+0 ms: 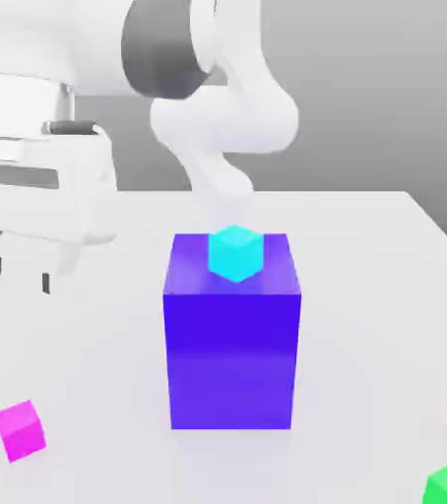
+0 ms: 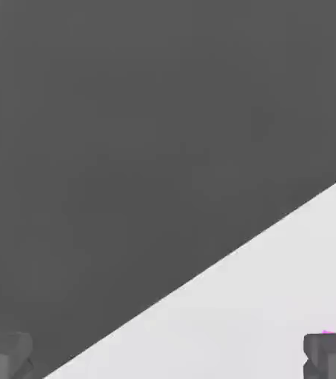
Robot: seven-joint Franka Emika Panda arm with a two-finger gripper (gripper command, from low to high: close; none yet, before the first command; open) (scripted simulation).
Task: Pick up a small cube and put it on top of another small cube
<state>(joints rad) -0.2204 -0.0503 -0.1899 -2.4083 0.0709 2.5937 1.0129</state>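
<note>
The small magenta-pink cube point(image 1: 20, 430) sits near the table's point(image 1: 365, 295) front corner on the exterior view's left, turned edge-on, no markings, no long axis. The gripper point(image 2: 168, 355) hangs above and apart from it, fingers point(image 2: 331, 354) spread wide, empty. A cyan cube point(image 1: 235, 253) tops the big blue-violet block point(image 1: 232, 345) mid-table.

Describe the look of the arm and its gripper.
The robot arm is glossy white with smooth rounded links and a dark grey band at one joint. The gripper has dark grey, blocky fingertips, seen in the hand view.
</note>
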